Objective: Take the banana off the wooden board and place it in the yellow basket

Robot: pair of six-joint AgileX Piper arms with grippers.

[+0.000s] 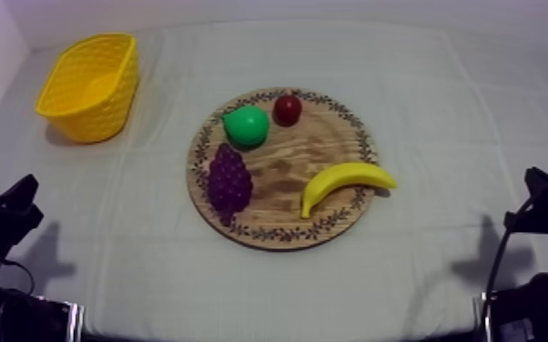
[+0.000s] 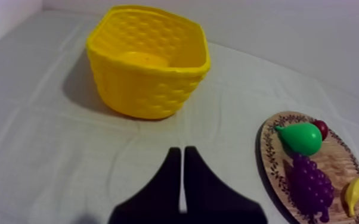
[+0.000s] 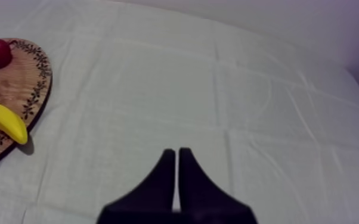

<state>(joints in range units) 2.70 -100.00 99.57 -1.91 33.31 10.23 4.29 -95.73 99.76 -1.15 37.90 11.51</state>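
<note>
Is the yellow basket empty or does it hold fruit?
Empty: inside the yellow basket only its bare floor shows; the banana lies on the wooden board.

No writing, label or number seems readable anywhere here.

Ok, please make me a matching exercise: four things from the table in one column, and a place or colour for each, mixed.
1 banana
2 grapes
3 pear
4 basket

a on the cloth, off the board
b beside the small red fruit
c purple
d tip past the board's rim

Pairs: 1-d, 2-c, 3-b, 4-a
</note>
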